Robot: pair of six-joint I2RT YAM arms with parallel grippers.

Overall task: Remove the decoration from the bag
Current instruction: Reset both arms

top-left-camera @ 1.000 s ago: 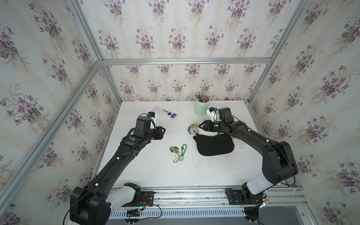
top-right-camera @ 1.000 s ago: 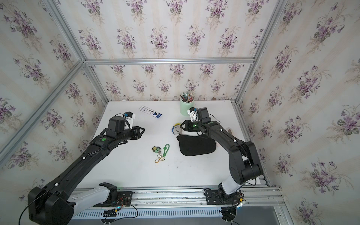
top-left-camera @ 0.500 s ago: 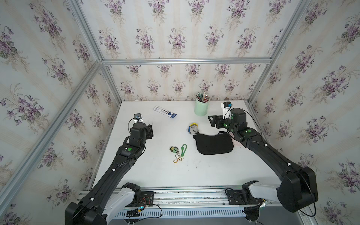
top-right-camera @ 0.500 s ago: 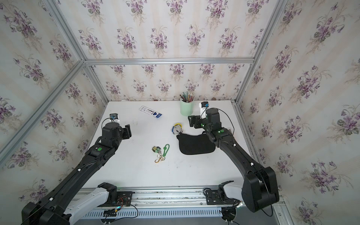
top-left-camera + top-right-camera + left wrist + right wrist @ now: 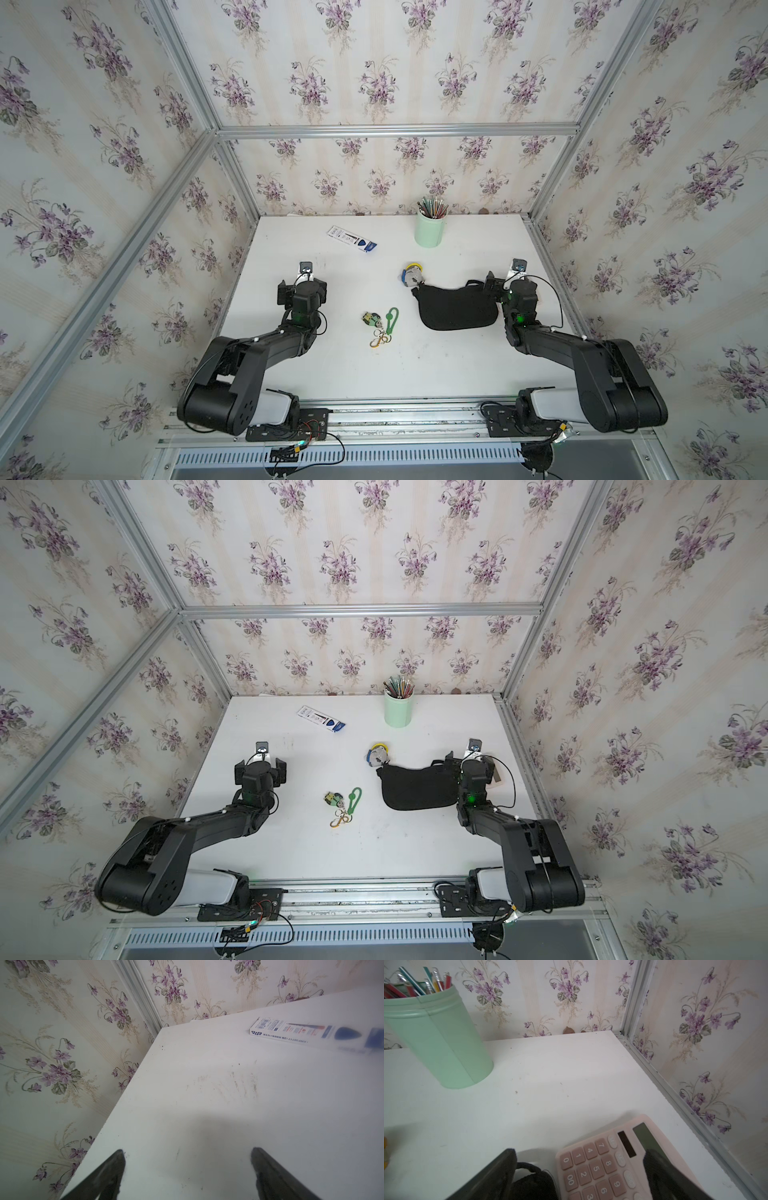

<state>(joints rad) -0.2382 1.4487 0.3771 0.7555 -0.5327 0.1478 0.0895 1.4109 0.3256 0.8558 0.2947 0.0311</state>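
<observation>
The decoration [image 5: 380,326] [image 5: 343,806], a green strap with a small green-yellow figure, rings and a gold clip, lies loose on the white table, apart from the bag. The black half-moon bag [image 5: 457,307] [image 5: 417,787] lies flat to its right. My left gripper [image 5: 302,284] [image 5: 187,1159] is open over bare table, well left of the decoration. My right gripper [image 5: 511,283] [image 5: 579,1157] is open at the bag's right end, above its short strap [image 5: 533,1167]. Neither gripper holds anything.
A yellow-grey-blue charm [image 5: 412,274] sits at the bag's far left corner. A pink calculator [image 5: 602,1163] lies under the right gripper. A mint pen cup [image 5: 430,232] and a white-blue box [image 5: 351,238] stand near the back wall. Walls close in both sides.
Both grippers opened wide. The left arm drew back from near the decoration toward the left side. The right arm moved from the bag's left end to its right end.
</observation>
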